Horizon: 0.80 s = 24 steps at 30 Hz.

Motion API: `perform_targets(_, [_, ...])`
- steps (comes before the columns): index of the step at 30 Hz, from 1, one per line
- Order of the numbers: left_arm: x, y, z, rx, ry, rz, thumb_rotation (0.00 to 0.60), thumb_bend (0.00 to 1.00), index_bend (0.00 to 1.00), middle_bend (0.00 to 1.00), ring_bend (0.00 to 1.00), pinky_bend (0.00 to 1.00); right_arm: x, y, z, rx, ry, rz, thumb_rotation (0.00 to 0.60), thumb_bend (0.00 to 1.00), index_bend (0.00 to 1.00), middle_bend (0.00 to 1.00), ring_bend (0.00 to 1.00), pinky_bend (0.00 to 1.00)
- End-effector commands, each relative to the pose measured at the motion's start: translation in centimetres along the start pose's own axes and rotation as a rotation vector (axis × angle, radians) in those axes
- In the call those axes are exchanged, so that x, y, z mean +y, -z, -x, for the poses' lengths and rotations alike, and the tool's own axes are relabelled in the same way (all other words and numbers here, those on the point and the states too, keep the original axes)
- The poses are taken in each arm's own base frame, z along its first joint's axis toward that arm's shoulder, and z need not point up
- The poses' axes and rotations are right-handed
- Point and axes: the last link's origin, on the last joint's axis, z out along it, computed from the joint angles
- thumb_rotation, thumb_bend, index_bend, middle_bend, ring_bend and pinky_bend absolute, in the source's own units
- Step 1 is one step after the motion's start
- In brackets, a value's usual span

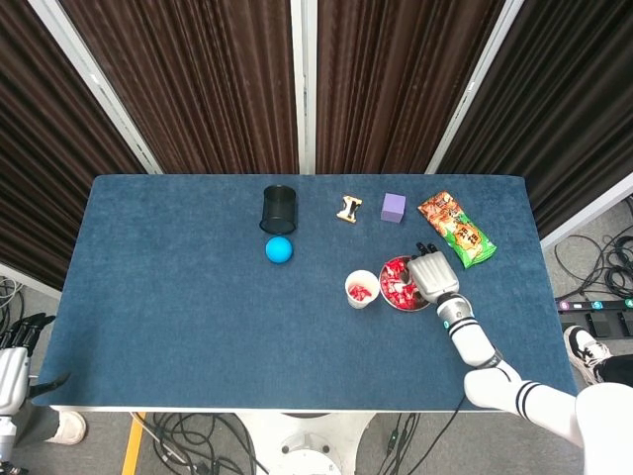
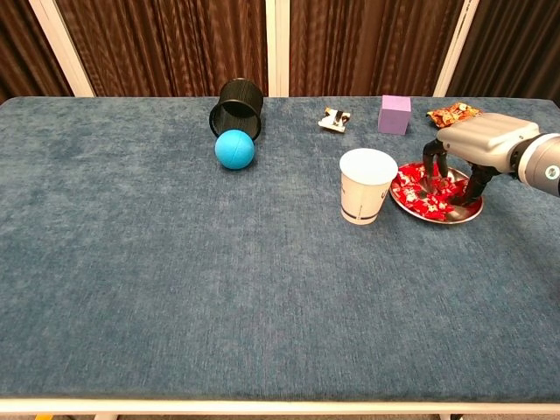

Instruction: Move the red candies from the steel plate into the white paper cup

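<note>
From the head view, the right hand point(image 1: 431, 273) is over the right part of the steel plate point(image 1: 393, 301), palm down, and it covers much of the plate. The red candies point(image 1: 396, 280) show on the left part of the plate, beside the hand. The white paper cup point(image 1: 361, 289) stands just left of the plate, and some red candy is already inside it. Further back on the blue table point(image 1: 178, 297) there is a black cup point(image 1: 280, 207) with a blue ball point(image 1: 280, 249) in front of it, a small wooden piece point(image 1: 348, 208), a purple cube point(image 1: 394, 207) and a snack bag point(image 1: 456, 230). The left hand point(image 1: 14, 366) is at the lower left corner of the picture, at the left edge of the table (I cannot tell if it is open or closed).

In the chest view, the right hand point(image 2: 468, 150) has its fingers point(image 2: 431, 168) bent down into the steel plate point(image 2: 420, 209), with the tips among the red candies point(image 2: 418, 195). I cannot tell whether a candy is pinched between them. The white paper cup point(image 2: 365, 185) stands upright, touching or almost touching the left rim of the plate. The black cup point(image 2: 236, 107) lies on its side with the blue ball point(image 2: 234, 148) just before it. The purple cube point(image 2: 395, 114) and the snack bag point(image 2: 453, 112) are behind the plate
</note>
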Motion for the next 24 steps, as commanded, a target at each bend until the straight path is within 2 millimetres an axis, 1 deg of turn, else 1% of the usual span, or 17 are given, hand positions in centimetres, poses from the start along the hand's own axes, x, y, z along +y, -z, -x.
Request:
perform_targets(1, [0.0, 0.0, 0.0, -0.001, -0.001, 0.000, 0.600, 0.00, 0.24, 0.24, 0.15, 0.20, 0.2, -0.2, 0.2, -0.006, 0.002, 0.010, 0.600, 0.16, 0.39, 0.41, 0.11, 0.18])
perform_targets(7, [0.0, 0.1, -0.1, -0.001, -0.005, -0.003, 0.600, 0.00, 0.24, 0.24, 0.15, 0.20, -0.1, -0.7, 0.7, -0.018, -0.008, 0.008, 0.600, 0.20, 0.43, 0.41, 0.12, 0.18])
perform_targets(19, [0.0, 0.0, 0.0, -0.005, -0.005, -0.003, 0.600, 0.00, 0.24, 0.24, 0.15, 0.20, -0.9, -0.9, 0.8, 0.000, -0.004, -0.019, 0.600, 0.25, 0.48, 0.44, 0.15, 0.19])
perform_targets(22, [-0.1, 0.0, 0.0, -0.005, -0.004, -0.006, 0.600, 0.00, 0.24, 0.24, 0.15, 0.20, -1.1, -0.9, 0.9, 0.005, -0.005, -0.024, 0.600, 0.29, 0.52, 0.47, 0.17, 0.20])
perform_targets(24, [-0.1, 0.0, 0.0, -0.005, -0.003, -0.008, 0.600, 0.00, 0.24, 0.24, 0.15, 0.20, -1.1, -0.8, 0.9, 0.010, -0.007, -0.025, 0.600, 0.32, 0.56, 0.51, 0.21, 0.21])
